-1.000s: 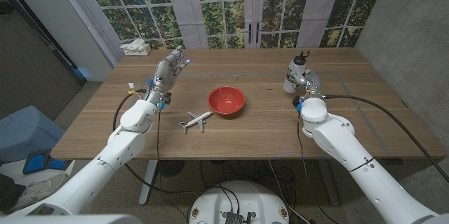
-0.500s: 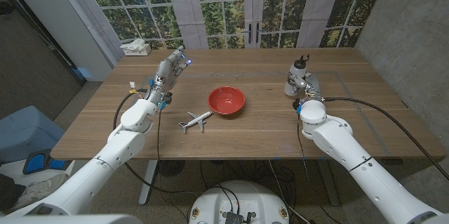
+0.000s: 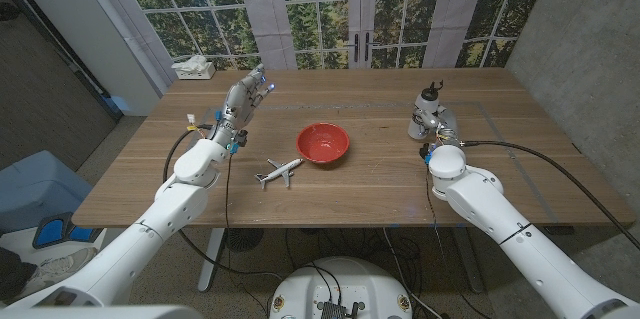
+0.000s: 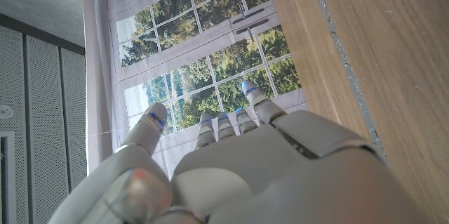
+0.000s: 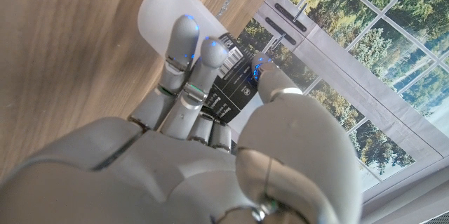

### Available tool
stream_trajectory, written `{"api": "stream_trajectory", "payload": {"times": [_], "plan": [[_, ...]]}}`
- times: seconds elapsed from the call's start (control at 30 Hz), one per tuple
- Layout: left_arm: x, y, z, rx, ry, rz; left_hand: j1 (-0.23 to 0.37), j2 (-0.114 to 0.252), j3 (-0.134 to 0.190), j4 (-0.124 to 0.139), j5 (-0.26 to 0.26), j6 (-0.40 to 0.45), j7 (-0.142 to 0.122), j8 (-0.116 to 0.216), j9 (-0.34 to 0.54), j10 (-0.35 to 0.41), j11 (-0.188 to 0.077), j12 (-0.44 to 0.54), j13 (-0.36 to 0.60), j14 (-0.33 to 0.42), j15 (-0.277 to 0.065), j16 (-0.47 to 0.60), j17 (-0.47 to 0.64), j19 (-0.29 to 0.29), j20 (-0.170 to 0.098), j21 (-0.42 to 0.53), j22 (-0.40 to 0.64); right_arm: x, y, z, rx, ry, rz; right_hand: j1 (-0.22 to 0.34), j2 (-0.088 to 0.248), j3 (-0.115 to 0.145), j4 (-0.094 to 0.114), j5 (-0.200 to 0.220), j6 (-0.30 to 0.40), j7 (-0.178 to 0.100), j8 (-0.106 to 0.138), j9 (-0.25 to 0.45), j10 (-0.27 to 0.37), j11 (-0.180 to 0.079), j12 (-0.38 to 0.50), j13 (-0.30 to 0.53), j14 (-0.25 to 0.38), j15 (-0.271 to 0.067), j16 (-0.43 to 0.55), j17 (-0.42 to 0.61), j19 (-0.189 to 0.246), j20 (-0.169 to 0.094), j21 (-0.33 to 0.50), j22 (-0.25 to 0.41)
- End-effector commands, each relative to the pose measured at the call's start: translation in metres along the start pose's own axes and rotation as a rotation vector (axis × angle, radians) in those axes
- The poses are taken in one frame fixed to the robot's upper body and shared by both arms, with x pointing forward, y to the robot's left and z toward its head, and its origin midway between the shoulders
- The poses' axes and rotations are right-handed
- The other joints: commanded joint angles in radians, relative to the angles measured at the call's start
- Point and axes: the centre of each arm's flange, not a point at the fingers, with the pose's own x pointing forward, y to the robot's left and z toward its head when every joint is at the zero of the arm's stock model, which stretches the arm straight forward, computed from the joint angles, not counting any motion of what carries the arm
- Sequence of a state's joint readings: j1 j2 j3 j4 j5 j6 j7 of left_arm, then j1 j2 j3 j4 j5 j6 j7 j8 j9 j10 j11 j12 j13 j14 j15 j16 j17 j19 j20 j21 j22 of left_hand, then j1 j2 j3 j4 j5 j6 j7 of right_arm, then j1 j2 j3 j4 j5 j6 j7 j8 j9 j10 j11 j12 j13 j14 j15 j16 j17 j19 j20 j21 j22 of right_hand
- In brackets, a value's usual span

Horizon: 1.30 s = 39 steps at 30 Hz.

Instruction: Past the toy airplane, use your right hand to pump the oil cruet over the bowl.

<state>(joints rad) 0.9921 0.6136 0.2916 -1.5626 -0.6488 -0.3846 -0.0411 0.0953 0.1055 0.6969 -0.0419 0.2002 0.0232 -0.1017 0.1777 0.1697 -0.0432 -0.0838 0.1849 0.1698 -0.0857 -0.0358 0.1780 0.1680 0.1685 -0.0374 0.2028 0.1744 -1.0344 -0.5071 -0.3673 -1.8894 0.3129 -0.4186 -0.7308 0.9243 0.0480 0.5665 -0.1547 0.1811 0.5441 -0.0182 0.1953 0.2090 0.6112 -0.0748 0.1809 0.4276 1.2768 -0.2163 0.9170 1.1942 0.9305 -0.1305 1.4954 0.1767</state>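
1. Right arm: enters the head view from 5 o'clock and reaches up the table toward 11 o'clock, its white forearm ending just short of the oil cruet.
2. Right hand: set against the near side of the cruet. In the right wrist view the right hand has its fingers wrapped close together over the frosted body and the dark label of the oil cruet, with the thumb on the other side of the label, so the bottle is clasped.
3. Oil cruet: held upright just above the table at about 2 o'clock from the red bowl, well apart from it, black pump top uppermost.
4. Toy airplane: white, lying on the table at 7 o'clock of the bowl, near its rim.
5. Left arm: runs from 7 o'clock up toward 11 o'clock of the bowl.
6. Left hand: raised over the table's far left part, fingers extended. In the left wrist view the left hand has its fingertips slightly apart and nothing between them.
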Motion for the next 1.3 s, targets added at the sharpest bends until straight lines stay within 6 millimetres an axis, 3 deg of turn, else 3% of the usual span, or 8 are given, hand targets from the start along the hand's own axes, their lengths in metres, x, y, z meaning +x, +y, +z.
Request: {"api": "stream_trajectory", "payload": {"times": [0.03, 0.13, 0.4, 0.73, 0.93, 1.0, 1.13, 1.3], "plan": [[0.002, -0.003, 0.002, 0.007, -0.002, -0.005, 0.004, 0.059, -0.001, -0.002, 0.007, 0.003, -0.003, 0.003, 0.002, 0.001, -0.003, 0.002, 0.004, 0.001, -0.061, -0.001, 0.002, 0.01, -0.021, -0.002, 0.002, 0.0, -0.002, -0.005, -0.051, 0.007, -0.006, 0.026, -0.06, -0.011, -0.015, 0.012, -0.034, -0.011, -0.007, -0.003, -0.034, -0.007, -0.001, -0.018, 0.002, -0.003, -0.021, -0.007, 0.007, -0.085, -0.009, 0.0], [0.002, -0.004, 0.002, 0.005, -0.005, -0.007, 0.005, 0.059, -0.001, -0.004, 0.006, 0.003, -0.003, 0.003, 0.002, 0.002, -0.003, 0.003, 0.004, 0.0, -0.062, -0.001, 0.002, 0.01, -0.021, -0.002, 0.002, 0.0, -0.002, -0.005, -0.074, 0.003, 0.0, 0.026, -0.107, -0.029, -0.013, 0.02, -0.072, -0.023, -0.011, -0.005, -0.057, -0.012, 0.0, -0.033, 0.003, -0.002, -0.03, -0.001, -0.004, -0.084, -0.018, 0.0], [0.004, -0.005, 0.003, 0.004, -0.011, -0.014, 0.008, 0.06, -0.002, -0.007, 0.006, 0.003, -0.004, 0.003, 0.002, 0.003, -0.003, 0.003, 0.004, 0.001, -0.062, -0.001, 0.001, 0.011, -0.02, -0.002, 0.002, -0.004, -0.003, -0.006, -0.113, 0.007, -0.005, 0.032, -0.165, -0.055, -0.005, 0.038, -0.155, -0.05, -0.019, -0.007, -0.106, -0.017, 0.0, -0.055, -0.002, -0.001, -0.048, 0.005, -0.014, -0.083, -0.031, 0.001], [0.007, -0.005, 0.002, 0.002, -0.009, -0.02, 0.009, 0.063, -0.003, -0.007, 0.006, 0.004, -0.005, 0.003, 0.002, 0.002, -0.004, 0.003, 0.004, 0.001, -0.062, -0.001, 0.001, 0.011, -0.02, -0.002, 0.002, -0.01, -0.005, -0.004, -0.168, 0.014, -0.005, 0.022, -0.244, -0.128, -0.001, 0.08, -0.323, -0.059, -0.024, -0.01, -0.267, -0.044, -0.009, -0.096, -0.027, 0.0, -0.072, 0.021, -0.03, -0.082, -0.06, -0.001], [0.007, -0.005, 0.003, 0.005, -0.01, -0.021, 0.009, 0.063, -0.004, -0.007, 0.006, 0.004, -0.006, 0.003, 0.002, 0.003, -0.003, 0.003, 0.004, 0.001, -0.062, -0.001, 0.002, 0.011, -0.02, -0.002, 0.002, -0.014, -0.006, -0.004, -0.176, -0.004, 0.013, -0.019, -0.251, -0.211, 0.001, 0.106, -0.423, -0.056, -0.022, -0.013, -0.342, -0.016, -0.002, -0.123, -0.064, 0.002, -0.085, 0.025, -0.035, -0.079, -0.085, -0.002], [0.006, -0.005, 0.003, 0.005, -0.01, -0.017, 0.009, 0.064, -0.003, -0.006, 0.006, 0.003, -0.006, 0.003, 0.002, 0.003, -0.004, 0.003, 0.004, 0.001, -0.062, -0.001, 0.002, 0.011, -0.019, -0.002, 0.002, -0.017, -0.011, -0.004, -0.156, -0.012, 0.017, -0.064, -0.249, -0.253, 0.014, 0.112, -0.433, -0.043, -0.014, -0.013, -0.352, 0.0, 0.003, -0.134, -0.077, 0.003, -0.098, 0.015, -0.024, -0.075, -0.093, -0.003], [0.005, -0.005, 0.004, 0.005, -0.01, -0.017, 0.009, 0.064, -0.003, -0.006, 0.006, 0.004, -0.007, 0.003, 0.002, 0.003, -0.004, 0.003, 0.004, 0.001, -0.063, -0.001, 0.002, 0.012, -0.02, -0.002, 0.002, -0.023, -0.018, -0.004, -0.15, -0.016, -0.008, -0.126, -0.242, -0.304, 0.034, 0.117, -0.439, -0.03, -0.007, -0.014, -0.35, 0.015, 0.011, -0.148, -0.074, 0.003, -0.108, 0.005, 0.007, -0.071, -0.103, -0.006], [0.005, -0.007, 0.003, 0.003, -0.007, -0.022, 0.009, 0.065, -0.003, -0.005, 0.006, 0.003, -0.008, 0.003, 0.002, 0.002, -0.004, 0.002, 0.004, 0.0, -0.062, -0.001, 0.002, 0.012, -0.02, -0.002, 0.002, -0.025, -0.025, -0.005, -0.163, 0.01, -0.03, -0.165, -0.237, -0.358, 0.039, 0.131, -0.439, -0.041, -0.001, -0.016, -0.351, 0.02, 0.016, -0.168, -0.109, 0.005, -0.154, -0.025, 0.039, -0.078, -0.102, 0.029]]}}
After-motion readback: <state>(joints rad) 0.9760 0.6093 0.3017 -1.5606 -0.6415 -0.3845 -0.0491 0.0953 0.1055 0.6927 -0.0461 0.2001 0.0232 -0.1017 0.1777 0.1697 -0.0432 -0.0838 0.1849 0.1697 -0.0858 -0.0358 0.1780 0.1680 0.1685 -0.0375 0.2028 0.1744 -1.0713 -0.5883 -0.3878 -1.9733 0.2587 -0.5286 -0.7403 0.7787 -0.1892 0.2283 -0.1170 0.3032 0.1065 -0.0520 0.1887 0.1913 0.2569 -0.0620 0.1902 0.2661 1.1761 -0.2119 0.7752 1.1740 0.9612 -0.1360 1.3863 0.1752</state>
